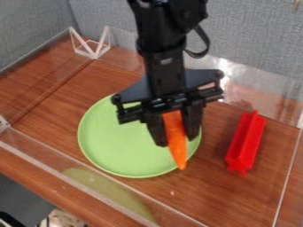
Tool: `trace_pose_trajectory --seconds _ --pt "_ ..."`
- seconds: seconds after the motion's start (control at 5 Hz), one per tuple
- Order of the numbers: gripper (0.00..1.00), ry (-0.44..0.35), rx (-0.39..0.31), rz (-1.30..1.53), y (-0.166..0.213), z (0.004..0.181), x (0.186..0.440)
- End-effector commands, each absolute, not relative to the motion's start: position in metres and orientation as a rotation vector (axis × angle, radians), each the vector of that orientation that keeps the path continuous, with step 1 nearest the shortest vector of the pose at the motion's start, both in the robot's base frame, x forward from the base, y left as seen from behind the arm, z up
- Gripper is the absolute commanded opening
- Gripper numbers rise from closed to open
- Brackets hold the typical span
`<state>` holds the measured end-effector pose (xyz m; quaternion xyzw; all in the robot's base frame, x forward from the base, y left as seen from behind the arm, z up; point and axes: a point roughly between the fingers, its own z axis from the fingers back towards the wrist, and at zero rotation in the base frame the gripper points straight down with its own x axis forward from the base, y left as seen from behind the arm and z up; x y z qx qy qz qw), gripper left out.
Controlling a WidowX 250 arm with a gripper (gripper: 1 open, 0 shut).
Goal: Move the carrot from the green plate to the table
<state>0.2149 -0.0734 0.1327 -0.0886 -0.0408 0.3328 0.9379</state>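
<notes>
Small orange tapered toy carrot (178, 140) is clamped betw the black gripper (174, 133) fingers, near centre of frame. Long axis runs nearly vertical, tip pointing down and a bit toward lower right. Tip hangs over the right rim of the round lime-green plastic plate (109, 133). Bare reddish-brown wooden table (213, 182) lies just beyond, lower right, short of the red ribbed block (246, 140).

Carrot (178, 142) top — behind fingers (158, 131)
</notes>
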Motion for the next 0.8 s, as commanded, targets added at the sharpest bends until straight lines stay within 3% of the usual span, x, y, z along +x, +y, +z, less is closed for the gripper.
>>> trace_pose_trajectory --seconds 0.0,0.2,0.6 --pt "0.0 -0.125 -0.216 0.664 -0.081 0.147 0.229" --pt "0.0 -0.138 -0.219 0.715 -0.092 0.149 0.227" --pt "0.0 -0.09 -0.24 0.381 -0.139 0.13 0.224"
